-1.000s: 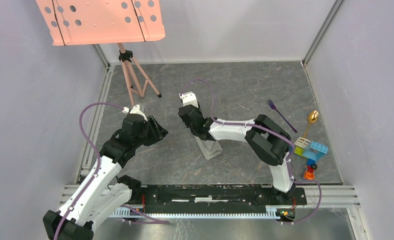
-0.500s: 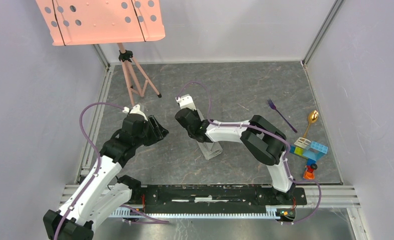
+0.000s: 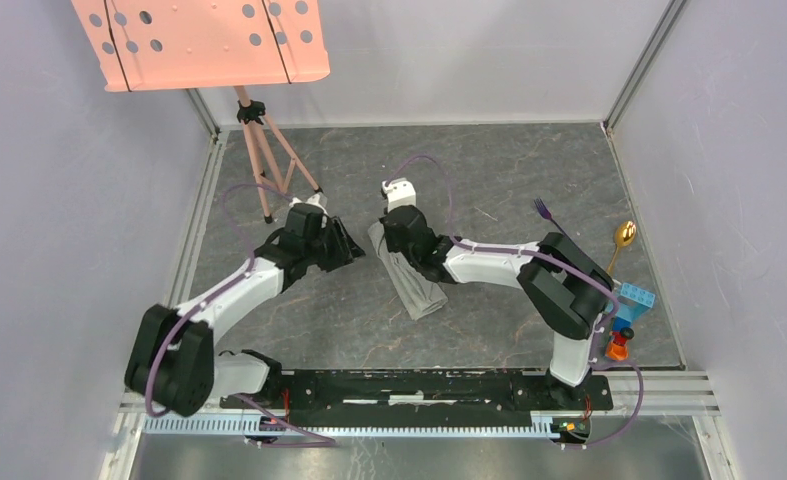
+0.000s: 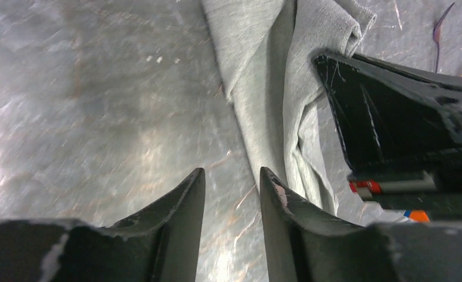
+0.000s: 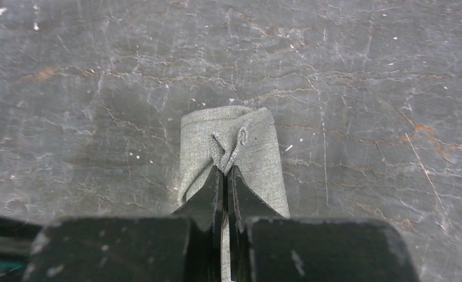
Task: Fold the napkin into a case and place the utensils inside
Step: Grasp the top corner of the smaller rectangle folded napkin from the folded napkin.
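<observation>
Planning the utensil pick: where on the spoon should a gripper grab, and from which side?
Grip the spoon at mid-handle, coming straight down with the jaws across it. It lies flat on the table, so a side approach probably finds no purchase. The gold bowl is rounded and may slip; the handle's near end lies close to the toy blocks, so stay off it.

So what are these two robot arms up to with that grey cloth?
They are turning a napkin into a pouch for cutlery. It already lies folded into a narrow strip mid-table. The right pincer is shut, pinching a pucker of cloth near one end of the strip. The left pincer hovers beside the strip, jaws apart, holding nothing. The purple fork and gold-bowled spoon lie off to the right near some toy blocks, not yet inside.
</observation>
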`<state>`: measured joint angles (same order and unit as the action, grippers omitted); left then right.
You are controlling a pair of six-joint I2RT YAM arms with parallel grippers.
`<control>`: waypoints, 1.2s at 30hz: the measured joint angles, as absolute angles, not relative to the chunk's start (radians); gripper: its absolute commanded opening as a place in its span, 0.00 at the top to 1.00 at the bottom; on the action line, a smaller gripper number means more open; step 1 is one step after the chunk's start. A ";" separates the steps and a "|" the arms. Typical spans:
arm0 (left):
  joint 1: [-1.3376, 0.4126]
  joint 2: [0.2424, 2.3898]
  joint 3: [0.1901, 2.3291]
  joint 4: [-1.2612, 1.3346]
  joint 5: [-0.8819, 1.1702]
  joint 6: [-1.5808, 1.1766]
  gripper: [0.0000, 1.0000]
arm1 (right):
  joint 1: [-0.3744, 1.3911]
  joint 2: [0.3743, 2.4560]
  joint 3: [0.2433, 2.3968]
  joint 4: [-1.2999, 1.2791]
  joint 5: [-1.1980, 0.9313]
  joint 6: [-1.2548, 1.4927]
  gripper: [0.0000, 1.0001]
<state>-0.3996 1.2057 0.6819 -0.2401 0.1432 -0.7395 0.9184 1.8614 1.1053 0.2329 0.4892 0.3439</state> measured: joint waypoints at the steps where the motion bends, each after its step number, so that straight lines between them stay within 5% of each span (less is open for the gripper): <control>1: -0.400 1.249 0.684 -0.193 0.159 -0.739 0.55 | 0.904 1.854 1.098 0.243 0.457 0.353 1.00; 7: -0.400 1.432 0.756 -0.056 0.178 -0.722 0.51 | 0.842 1.858 1.096 0.276 0.290 0.390 1.00; 13: -0.429 1.546 0.852 -0.020 0.141 -0.614 0.58 | 0.833 1.868 1.097 0.273 0.226 0.416 1.00; 19: -0.503 1.591 0.855 0.020 0.050 -0.517 0.67 | 0.816 1.868 1.097 0.273 0.199 0.444 1.00; 36: -0.593 1.703 0.933 0.023 -0.186 -0.390 0.69 | 0.785 1.868 1.081 0.279 0.157 0.481 1.00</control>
